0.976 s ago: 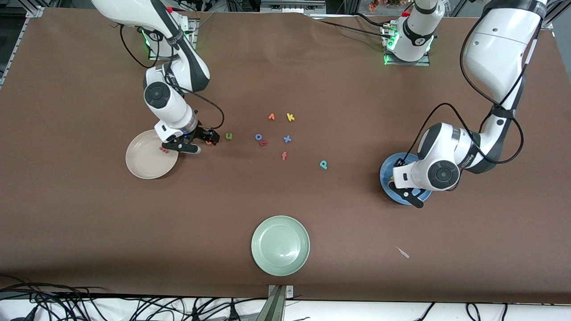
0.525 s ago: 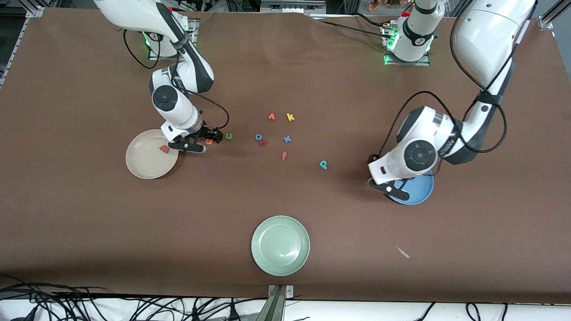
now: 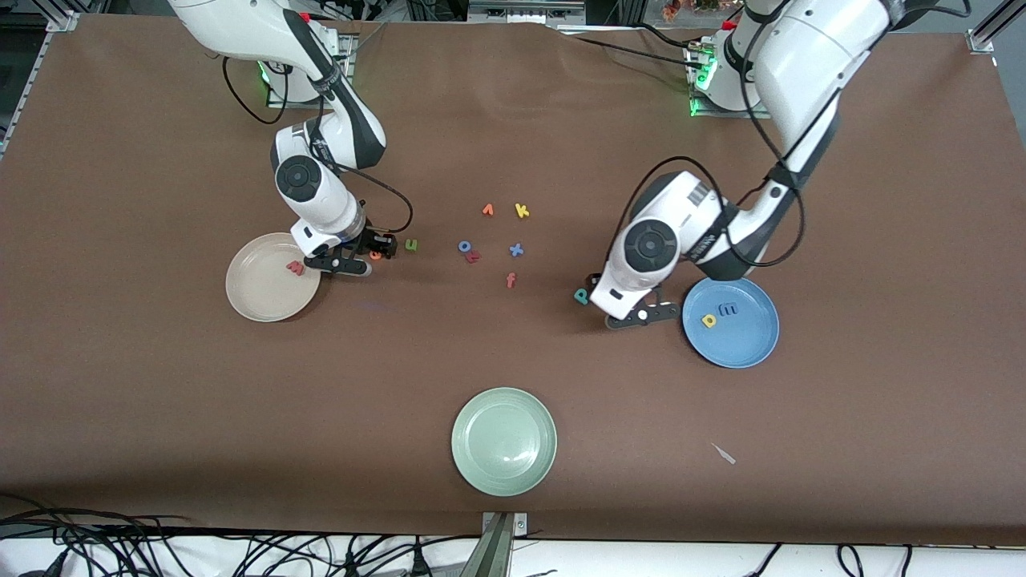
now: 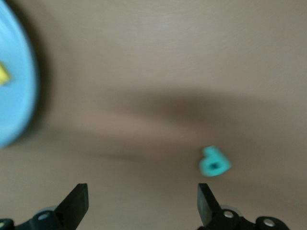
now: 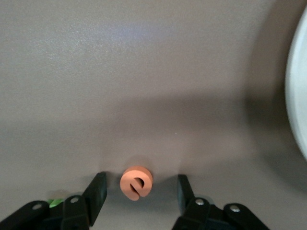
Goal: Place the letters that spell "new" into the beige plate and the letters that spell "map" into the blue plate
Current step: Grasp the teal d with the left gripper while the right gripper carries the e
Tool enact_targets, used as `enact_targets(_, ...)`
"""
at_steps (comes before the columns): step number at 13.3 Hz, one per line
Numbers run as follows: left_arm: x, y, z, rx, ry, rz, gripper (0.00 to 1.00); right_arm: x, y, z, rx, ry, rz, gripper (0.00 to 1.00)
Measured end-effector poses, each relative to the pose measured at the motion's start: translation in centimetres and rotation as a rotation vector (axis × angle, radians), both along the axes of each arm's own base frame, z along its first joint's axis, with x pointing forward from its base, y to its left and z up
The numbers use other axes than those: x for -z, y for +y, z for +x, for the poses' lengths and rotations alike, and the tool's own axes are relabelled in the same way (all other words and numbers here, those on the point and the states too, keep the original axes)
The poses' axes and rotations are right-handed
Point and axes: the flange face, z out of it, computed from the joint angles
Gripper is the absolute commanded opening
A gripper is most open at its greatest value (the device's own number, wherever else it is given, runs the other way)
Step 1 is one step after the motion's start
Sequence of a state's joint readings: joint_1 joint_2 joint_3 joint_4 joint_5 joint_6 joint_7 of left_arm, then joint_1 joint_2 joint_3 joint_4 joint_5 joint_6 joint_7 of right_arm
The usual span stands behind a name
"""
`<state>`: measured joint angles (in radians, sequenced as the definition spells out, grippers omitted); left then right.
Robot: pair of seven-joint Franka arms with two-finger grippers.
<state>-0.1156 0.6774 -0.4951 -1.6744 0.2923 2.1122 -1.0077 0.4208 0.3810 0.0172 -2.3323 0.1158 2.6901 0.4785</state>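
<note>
Clock hours are read on the front view, twelve toward the robots' bases. The green plate (image 3: 503, 441) lies nearest the camera, with no letter on it.

At its two o'clock is the blue plate (image 3: 741, 344), which holds the a (image 3: 709, 320) and the m (image 3: 729, 308), so "map" looks two-thirds done. The p (image 3: 581, 296) is on the cloth at the blue plate's nine o'clock. The left gripper (image 4: 141, 194) hangs over the cloth between them, jaws wide and empty, with the p just ahead of one finger.

At the green plate's ten o'clock is the beige plate (image 3: 256, 300), with the w (image 3: 296, 268) inside by its two o'clock rim. Just off that rim, the right gripper (image 5: 141, 184) brackets the e (image 3: 375, 255). Its jaws are part-way in, with a gap on each side, so there is no grip yet. The n (image 3: 411, 245) waits at the e's three o'clock.

Three letters seem placed, and the p, e and n are left.
</note>
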Motion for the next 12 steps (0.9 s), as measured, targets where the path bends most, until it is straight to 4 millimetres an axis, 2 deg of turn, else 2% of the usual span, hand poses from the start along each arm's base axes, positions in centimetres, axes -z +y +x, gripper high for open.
enact_targets(3, 1.6, -2.8, 0.1, -0.276, -0.082, -0.081, 1.0, 0.0, 0.0, 0.1, 0.001, -0.002, 0.0, 0.49)
enact_targets(6, 3.7, -3.6, -0.1, -0.408, -0.076, -0.104, 1.0, -0.1, 0.1, 0.1, 0.0, -0.006, 0.003, 0.43)
enact_targets(8, 4.7, -3.6, -0.4, -0.417, -0.06, -0.096, 0.92, -0.2, 0.1, 0.1, -0.001, -0.008, 0.004, 0.37)
enact_targets(11, 5.3, -3.4, -0.6, -0.419, -0.041, -0.075, 0.75, -0.2, 0.3, 0.1, -0.004, -0.01, 0.006, 0.26)
enact_targets(12, 5.4, -3.4, -0.7, -0.42, -0.039, -0.071, 0.74, -0.4, 0.4, 0.1, -0.005, -0.012, 0.007, 0.23)
